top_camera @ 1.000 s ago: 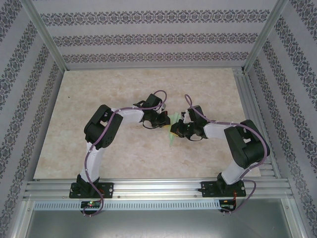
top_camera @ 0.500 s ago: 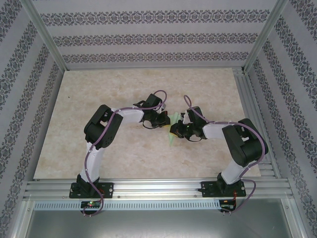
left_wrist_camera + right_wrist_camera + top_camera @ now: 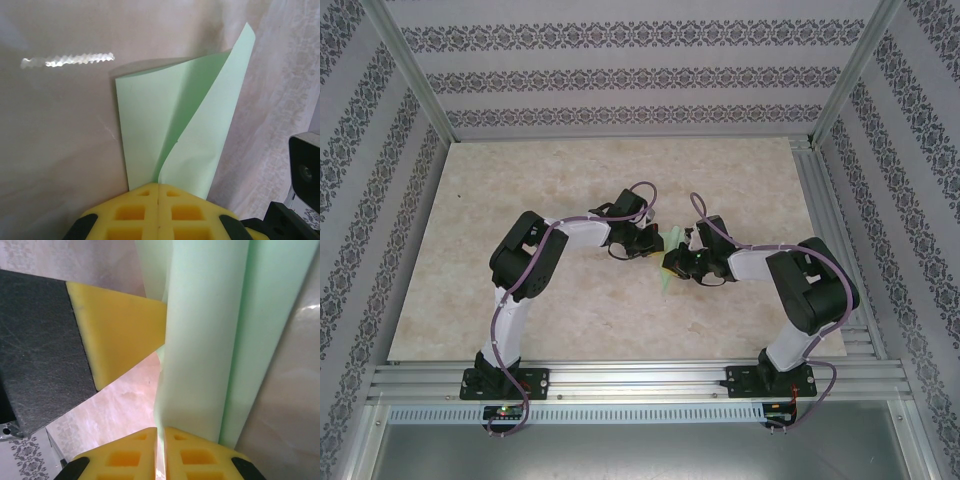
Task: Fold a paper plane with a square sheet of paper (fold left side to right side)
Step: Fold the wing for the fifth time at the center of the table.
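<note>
top view: the square sheet of paper [image 3: 666,282] lies mid-table, well away from every edge of the table [image 3: 520,180], with bare marble all round it. the left gripper [image 3: 650,245] and right gripper [image 3: 672,262] meet at it.
left wrist: jaws pressed together, pinching the sheet's near edge; its right flap curls over.
right wrist: jaws nipping the sheet's near edge, the left gripper's yellow pad just left of the sheet.

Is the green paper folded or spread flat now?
Folded: the green paper shows one flap curling over the other, both pinched in the shut left gripper.
</note>
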Tool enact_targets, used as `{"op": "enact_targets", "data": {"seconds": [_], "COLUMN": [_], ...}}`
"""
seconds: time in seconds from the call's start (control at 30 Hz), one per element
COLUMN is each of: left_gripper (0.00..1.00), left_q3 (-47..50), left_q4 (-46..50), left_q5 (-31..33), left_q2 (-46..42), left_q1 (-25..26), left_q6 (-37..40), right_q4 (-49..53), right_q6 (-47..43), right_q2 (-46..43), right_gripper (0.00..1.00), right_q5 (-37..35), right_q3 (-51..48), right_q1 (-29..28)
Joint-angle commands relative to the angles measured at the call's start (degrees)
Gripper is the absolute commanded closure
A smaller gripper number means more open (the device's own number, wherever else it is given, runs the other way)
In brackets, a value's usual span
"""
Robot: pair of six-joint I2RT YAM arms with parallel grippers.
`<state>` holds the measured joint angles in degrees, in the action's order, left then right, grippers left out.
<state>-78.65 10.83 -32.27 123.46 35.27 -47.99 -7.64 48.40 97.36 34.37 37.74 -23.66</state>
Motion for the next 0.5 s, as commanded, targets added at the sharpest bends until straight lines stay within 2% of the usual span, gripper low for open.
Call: {"op": "enact_targets", "data": {"seconds": [0.0, 0.33, 0.47], "left_gripper": [1.0, 1.0, 0.93], "left_q3": [-0.1, -1.3, -2.3], "left_q4": [0.8, 1.9, 2.6], "left_q5": [1.9, 2.0, 2.1], "left_q2": [1.2, 1.0, 0.0], "left_q1": [-0.8, -1.0, -1.3], "left_q6": [0.3, 0.8, 1.0], "right_q4": [-1.6, 3.7, 6.1], "right_q6": [0.6, -1.8, -2.2], "right_q2": [1.1, 1.9, 2.5], "right_gripper": [0.88, 0.88, 0.88], "right_q5": [-1.5, -4.0, -5.5], "right_q3": [-0.6, -0.3, -0.1], "right_q1": [-0.7, -1.1, -1.7]}}
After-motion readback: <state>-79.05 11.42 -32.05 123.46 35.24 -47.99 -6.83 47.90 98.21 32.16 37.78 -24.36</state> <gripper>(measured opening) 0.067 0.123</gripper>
